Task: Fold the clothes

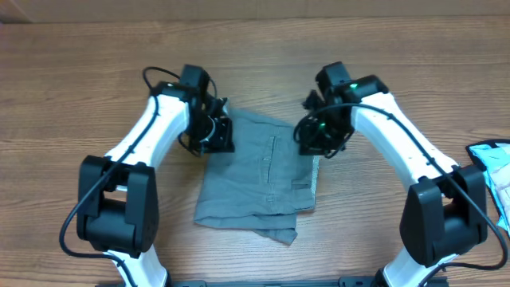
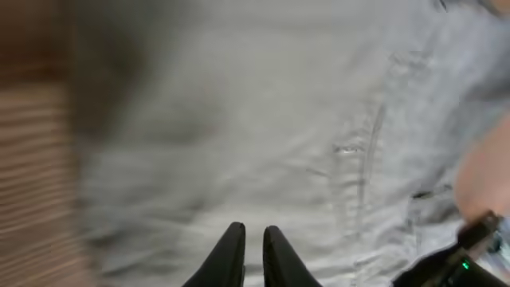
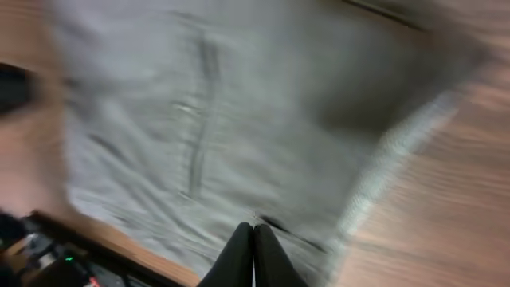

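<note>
Right gripper (image 3: 253, 253) hovers pressed together and empty, left gripper (image 2: 253, 255) barely parted, both over the mid-grey woven shorts (image 1: 255, 179) lying between the arms on the brown wooden table (image 1: 72, 104), seemingly folded once, another fold or tidying likely left.

shorts (image 1: 255, 179) on the table (image 1: 80, 88) in front of me, my left pincer (image 2: 253, 233) over their far left corner, my right pincer (image 3: 253, 231) over their far right corner
</note>
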